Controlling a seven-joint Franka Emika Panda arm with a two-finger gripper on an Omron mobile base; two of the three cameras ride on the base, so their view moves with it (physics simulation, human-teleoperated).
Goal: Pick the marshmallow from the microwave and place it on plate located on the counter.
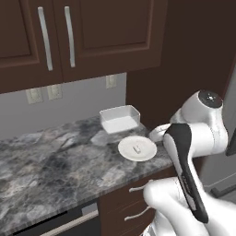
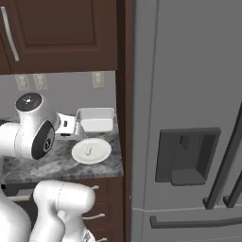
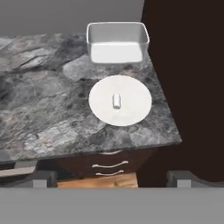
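The marshmallow [image 3: 116, 101] is a tiny white lump lying in the middle of the small plain white plate [image 3: 133, 107]. The plate sits on the grey mottled counter [image 3: 43, 109], near its right end and just in front of a white tray. My gripper [image 3: 113, 179] is open, its two dark fingertips [image 3: 46, 179] far apart with nothing between them. It hangs back from the plate, above the counter's front edge. The base views show the same marshmallow [image 1: 137, 149] [image 2: 88, 151] resting on the plate [image 1: 126, 150] [image 2: 101, 149]. The microwave is out of view.
A white rectangular tray [image 3: 117, 41] stands behind the plate against the wall. A dark brown panel [image 1: 184, 55] and the tall grey fridge [image 2: 189, 118] close off the counter's right end. Upper cabinets [image 1: 69, 37] hang overhead; drawers [image 3: 111, 165] sit below.
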